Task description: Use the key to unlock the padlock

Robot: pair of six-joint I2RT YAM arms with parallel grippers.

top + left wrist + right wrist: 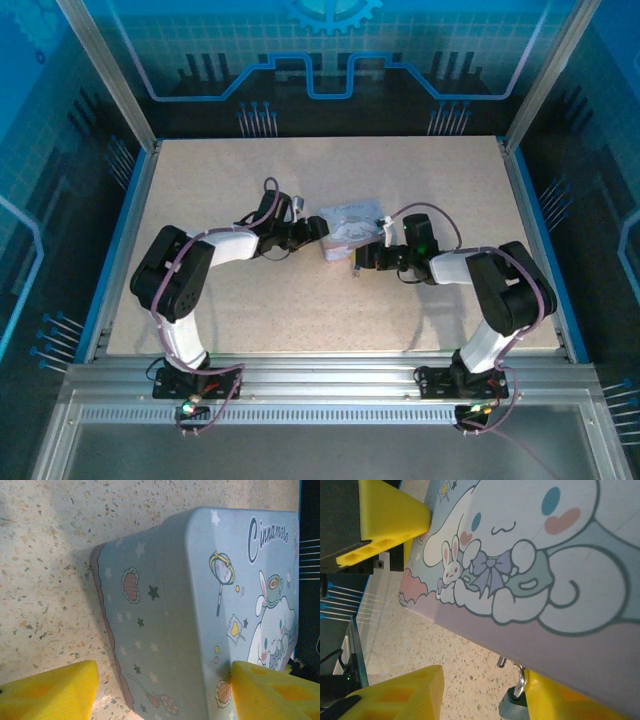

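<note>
The bench [200,300] is a pale, speckled stone-look slab. It is boxed in by aluminium rails [330,385] along its near edge and blue printed panels [330,60] on the other sides. Near its middle, a little toward the far edge, lies a flat rectangular tin [350,222]. The tin is smooth lavender-blue metal with rounded corners, printed with stars and a white long-eared cartoon dog.

The padlock [512,706] hangs tight against the tin's near side wall. It has a small bluish-grey body with a bright curved shackle rising toward the tin. A small bright metal stub [501,661] pokes out just above the shackle; what it belongs to I can't tell.

The left gripper [162,695] is spread wide at the tin's left end. One of its blocky yellow fingers [50,692] is over bare bench and the other over the lid, so the tin's corner fills the gap.

The right gripper [485,700] is about half open and holds nothing. It is low at the tin's near side, and the padlock is just inside one of its yellow fingers [570,702]. The tin wall stands directly behind the lock.
</note>
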